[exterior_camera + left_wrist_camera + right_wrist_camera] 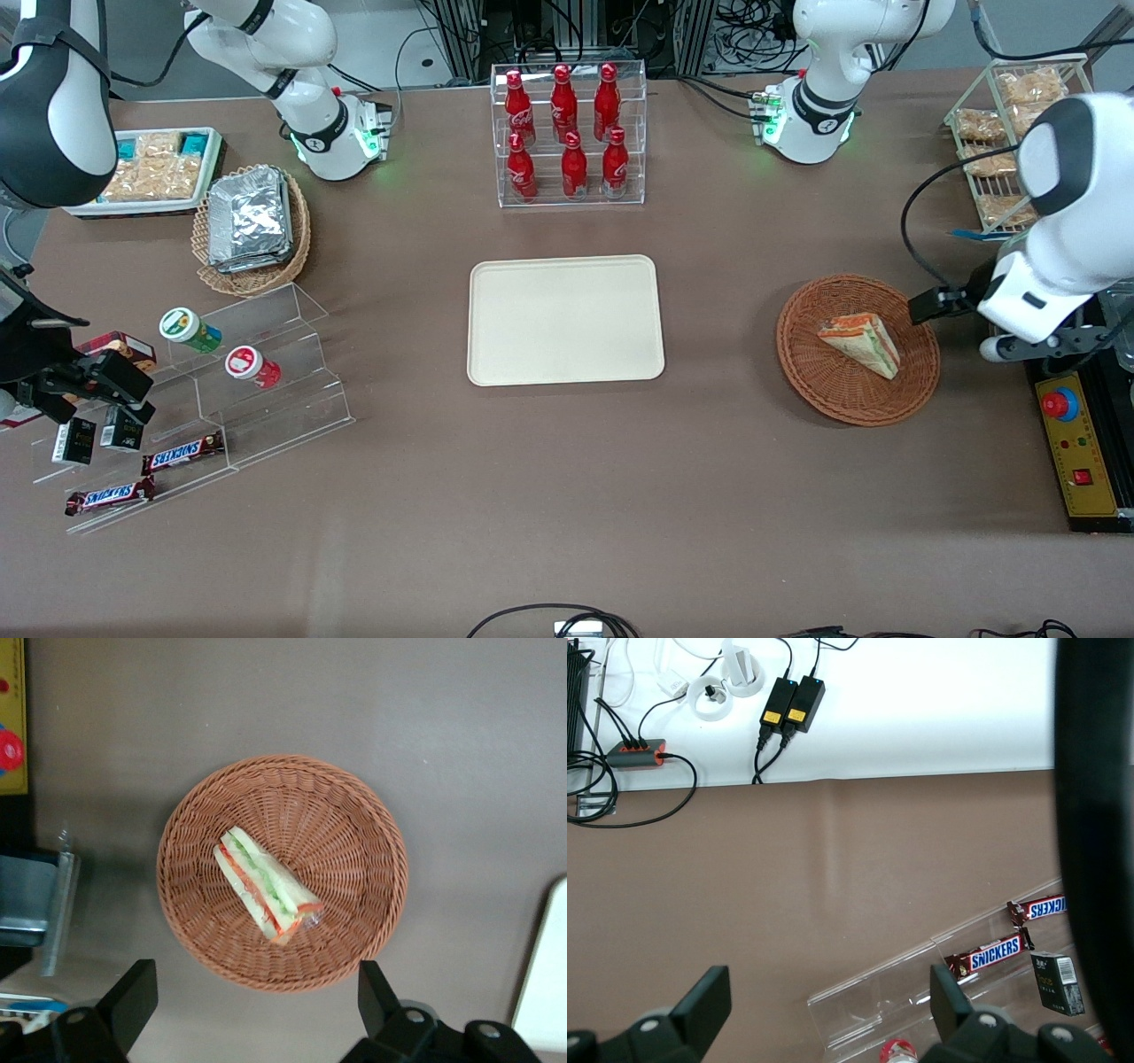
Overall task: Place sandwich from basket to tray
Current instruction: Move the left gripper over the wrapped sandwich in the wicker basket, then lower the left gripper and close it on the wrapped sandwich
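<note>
A wrapped triangular sandwich (860, 344) lies inside the round reddish-brown wicker basket (802, 354), toward the working arm's end of the table. The gripper (252, 1005) hovers above the basket, its 2 fingers (133, 997) spread wide, holding nothing. The cream tray (565, 320) sits mid-table, well apart from the basket.

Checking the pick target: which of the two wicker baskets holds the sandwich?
The reddish-brown basket beneath the open gripper holds the sandwich; the lighter tan basket, toward the parked arm's end, holds foil packets.

Sandwich (267, 887) in basket (356, 819), gripper (252, 997) seemingly above, tray (565, 320) well apart.
</note>
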Robot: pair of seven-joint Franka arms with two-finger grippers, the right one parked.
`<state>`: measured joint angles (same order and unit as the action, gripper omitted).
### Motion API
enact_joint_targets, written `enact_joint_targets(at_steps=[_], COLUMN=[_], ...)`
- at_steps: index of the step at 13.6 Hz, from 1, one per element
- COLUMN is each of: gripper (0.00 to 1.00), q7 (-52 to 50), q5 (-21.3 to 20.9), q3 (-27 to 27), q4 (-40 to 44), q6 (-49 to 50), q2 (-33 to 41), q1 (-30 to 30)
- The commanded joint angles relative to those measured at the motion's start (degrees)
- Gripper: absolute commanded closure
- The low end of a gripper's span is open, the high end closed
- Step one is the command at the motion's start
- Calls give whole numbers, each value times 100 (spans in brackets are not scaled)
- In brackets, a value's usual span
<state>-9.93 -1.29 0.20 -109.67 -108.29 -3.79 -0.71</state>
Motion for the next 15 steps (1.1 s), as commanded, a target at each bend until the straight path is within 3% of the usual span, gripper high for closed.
enact_joint_targets(at_steps=[1,5,15], gripper=[0,0,0], q7=[-657,-1439,-3040], q5=[-91,-91,-108], q3=[24,24,24], q4=[-755,-1643,-2453], q6=[-665,-1667,-2995], q2=[177,168,-121], q1=[-34,-43,-52])
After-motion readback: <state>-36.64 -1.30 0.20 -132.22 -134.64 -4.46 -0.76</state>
